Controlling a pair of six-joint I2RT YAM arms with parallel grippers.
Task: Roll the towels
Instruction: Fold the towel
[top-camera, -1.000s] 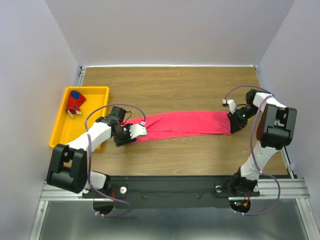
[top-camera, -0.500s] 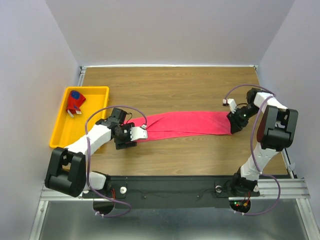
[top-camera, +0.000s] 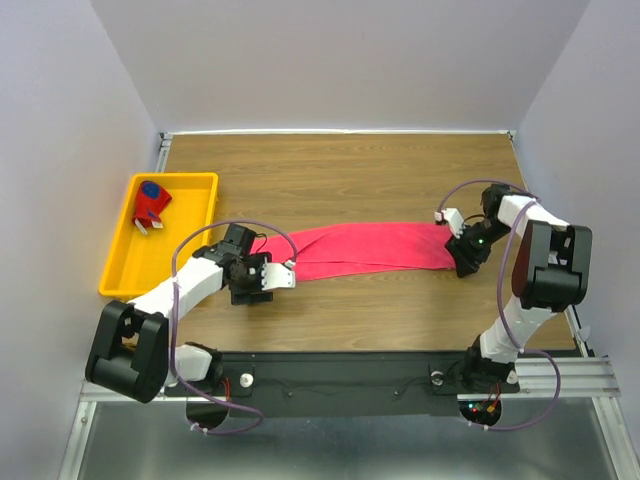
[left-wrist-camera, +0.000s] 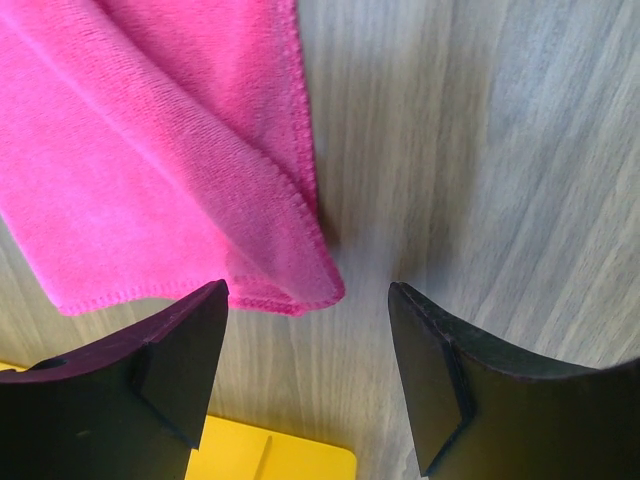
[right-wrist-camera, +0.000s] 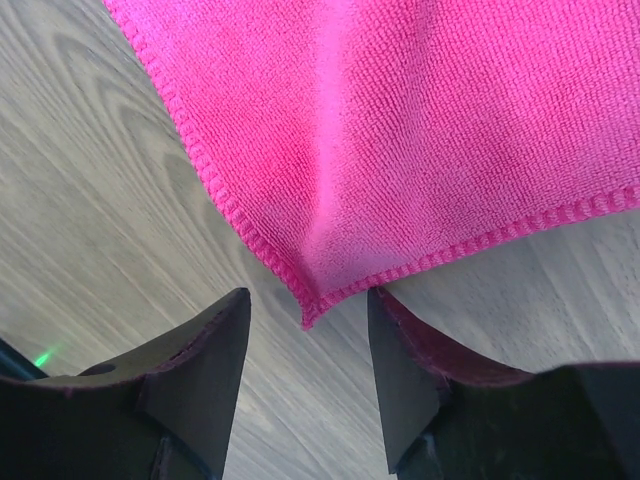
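Lying flat, the pink towel (top-camera: 370, 247) runs lengthwise left to right.

Pink-red towel (top-camera: 370, 247); red towel (top-camera: 151, 203) (blue patch on top); yellow tray (top-camera: 130, 262)

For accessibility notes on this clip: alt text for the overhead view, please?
A long pink towel lies stretched across a wooden table, its ends beside the open left gripper and open right gripper. At far left, a yellow tray holds a bundled red-and-blue towel.
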